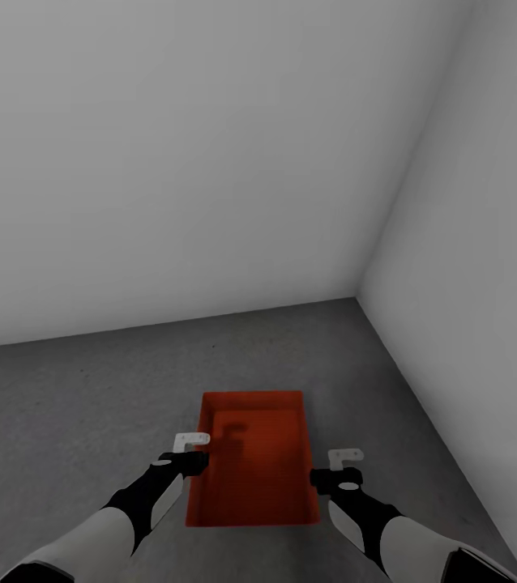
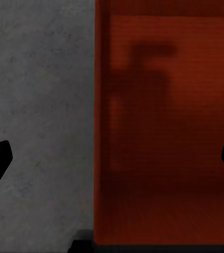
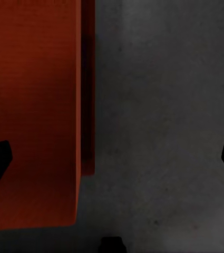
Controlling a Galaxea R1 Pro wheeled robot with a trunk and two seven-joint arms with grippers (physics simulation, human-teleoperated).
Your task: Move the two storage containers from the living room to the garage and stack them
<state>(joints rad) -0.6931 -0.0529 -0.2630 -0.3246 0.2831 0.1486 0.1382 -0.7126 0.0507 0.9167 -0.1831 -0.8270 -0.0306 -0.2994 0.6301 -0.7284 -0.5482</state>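
Observation:
One orange-red storage container (image 1: 252, 461) lies open-top on the dark grey garage floor (image 1: 88, 405), close to a corner of the white walls. My left gripper (image 1: 184, 468) hovers over its left long wall, open, one finger over the floor and the other over the ribbed inside (image 2: 164, 105). Above the right long wall my right gripper (image 1: 338, 478) is open too, with nothing between its fingers. In the right wrist view a darker red strip (image 3: 88, 105) runs along the container's edge (image 3: 32, 105); I cannot tell whether it belongs to a second container underneath.
Plain white-grey walls (image 1: 210, 162) meet in a corner just beyond and to the right of the container; the right wall (image 1: 485, 243) runs close by my right arm. Bare concrete stretches to the left.

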